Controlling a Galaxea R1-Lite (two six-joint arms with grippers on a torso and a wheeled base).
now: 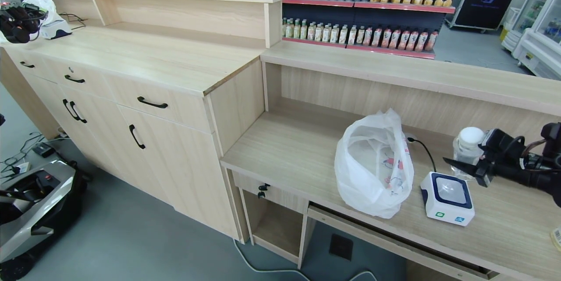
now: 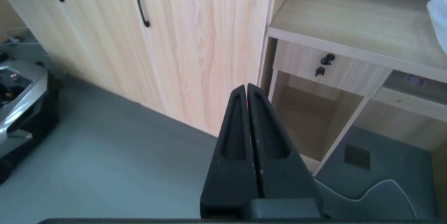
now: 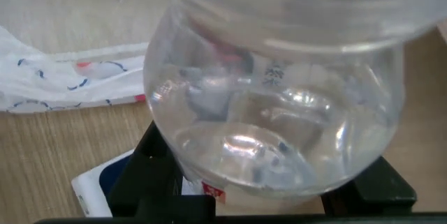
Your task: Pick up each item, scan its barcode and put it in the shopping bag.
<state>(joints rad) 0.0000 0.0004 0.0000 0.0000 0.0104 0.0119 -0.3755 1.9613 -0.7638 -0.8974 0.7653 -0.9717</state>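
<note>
Our right hand (image 1: 466,165) grips a clear, white-capped plastic bottle (image 1: 468,140) close by the white-and-blue square scanner (image 1: 448,197) and white plastic shopping bag (image 1: 372,167) on the wooden worktop (image 1: 289,149). Our left hand (image 2: 248,123) is pinched closed.

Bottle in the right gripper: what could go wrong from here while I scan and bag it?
1. The bottle is clear, round and smooth in the right gripper; it may slip or twist, and its barcode may miss the scanner window.
2. The shopping bag stands open but its rim is limp; the bottle may catch on the plastic or push it over.
3. The scanner's cable runs close behind the bag and could snag.
</note>
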